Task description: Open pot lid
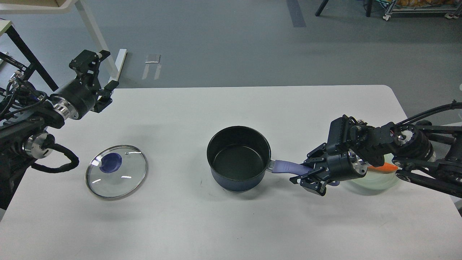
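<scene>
The lid (116, 172) lies off the pot (239, 158), our right fingers (309, 175) hold its handle (288, 167), our left fingers (104, 77) stand wide, so we judge only releasing remains.

Bright even overhead light, soft shadows, glare on pot lid (116, 172)

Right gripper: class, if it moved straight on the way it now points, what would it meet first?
The right gripper points down and left at the pot's handle, which already lies between its jaws; going on, it would probably meet the table top.
</scene>
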